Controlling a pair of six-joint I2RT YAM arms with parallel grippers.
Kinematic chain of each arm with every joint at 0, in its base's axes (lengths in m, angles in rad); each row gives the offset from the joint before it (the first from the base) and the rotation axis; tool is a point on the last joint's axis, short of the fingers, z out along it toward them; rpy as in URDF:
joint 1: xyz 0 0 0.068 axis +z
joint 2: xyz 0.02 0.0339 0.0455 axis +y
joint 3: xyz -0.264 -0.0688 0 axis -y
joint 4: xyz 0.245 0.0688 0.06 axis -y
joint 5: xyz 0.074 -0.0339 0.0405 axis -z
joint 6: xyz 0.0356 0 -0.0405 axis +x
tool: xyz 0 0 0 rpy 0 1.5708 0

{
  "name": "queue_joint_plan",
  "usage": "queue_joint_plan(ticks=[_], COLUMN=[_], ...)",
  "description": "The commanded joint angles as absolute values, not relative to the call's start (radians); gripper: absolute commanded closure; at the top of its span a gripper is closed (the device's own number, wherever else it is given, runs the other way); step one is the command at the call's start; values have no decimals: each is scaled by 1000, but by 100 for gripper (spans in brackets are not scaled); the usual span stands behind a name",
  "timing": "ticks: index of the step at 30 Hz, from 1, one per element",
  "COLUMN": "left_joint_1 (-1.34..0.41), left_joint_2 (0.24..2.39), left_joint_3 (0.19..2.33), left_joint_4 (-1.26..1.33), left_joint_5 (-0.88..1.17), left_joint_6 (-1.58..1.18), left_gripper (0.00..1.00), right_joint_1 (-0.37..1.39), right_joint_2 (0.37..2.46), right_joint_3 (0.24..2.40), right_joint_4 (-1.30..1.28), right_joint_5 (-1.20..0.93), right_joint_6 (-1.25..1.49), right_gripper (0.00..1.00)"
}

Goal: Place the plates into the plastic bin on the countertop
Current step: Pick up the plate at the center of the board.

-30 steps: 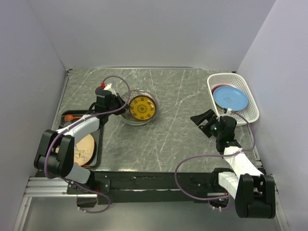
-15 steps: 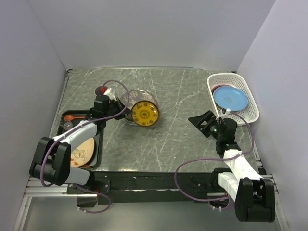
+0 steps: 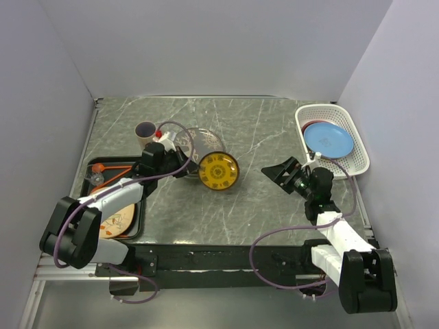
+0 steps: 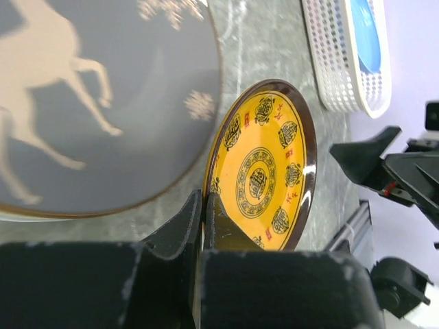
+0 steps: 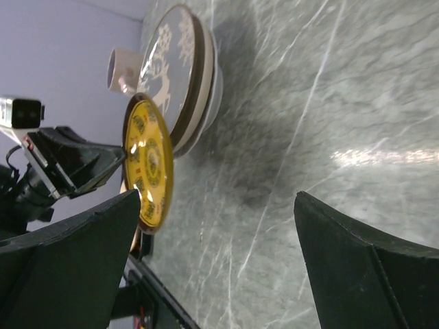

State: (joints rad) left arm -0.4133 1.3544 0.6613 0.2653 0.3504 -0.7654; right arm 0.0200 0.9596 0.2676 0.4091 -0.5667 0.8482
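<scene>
DONE: one blue plate (image 3: 328, 138) is lying in the plastic bin (image 3: 357, 147) | NOW: left claw (image 4: 204, 218) is pinching the yellow plate (image 4: 264, 175) by its rim, holding it on edge mid-table (image 3: 260, 199), well apart from the bin | right claw (image 3: 283, 173) is hanging spread wide | LEFT: stacked plates (image 3: 195, 140), plate (image 3: 118, 211) on black tray (image 3: 141, 205)

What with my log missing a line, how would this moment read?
left end effector: shut on yellow plate | right end effector: open | plastic bin: holds blue plate
</scene>
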Motion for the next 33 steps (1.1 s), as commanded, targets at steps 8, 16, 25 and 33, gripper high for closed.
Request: queue_joint_plan(ticks=[8, 16, 25, 33], left_joint_1=[-508, -563, -592, -604], left_joint_2=[1384, 1394, 1396, 1391], left_joint_3=[707, 727, 742, 742], left_joint_4=[344, 345, 327, 327], left_joint_5=[327, 304, 287, 290], left_joint_6=[-804, -818, -822, -822], left_gripper=[99, 99, 99, 99], right_joint_1=[124, 193, 255, 271], right_joint_2=[1037, 1120, 1223, 1204], right_joint_3=[264, 273, 270, 261], right_joint_4=[551, 606, 727, 721], right_joint_5=[-572, -561, -589, -577], right_joint_6=[885, 911, 963, 969], right_gripper=[0, 4, 39, 83])
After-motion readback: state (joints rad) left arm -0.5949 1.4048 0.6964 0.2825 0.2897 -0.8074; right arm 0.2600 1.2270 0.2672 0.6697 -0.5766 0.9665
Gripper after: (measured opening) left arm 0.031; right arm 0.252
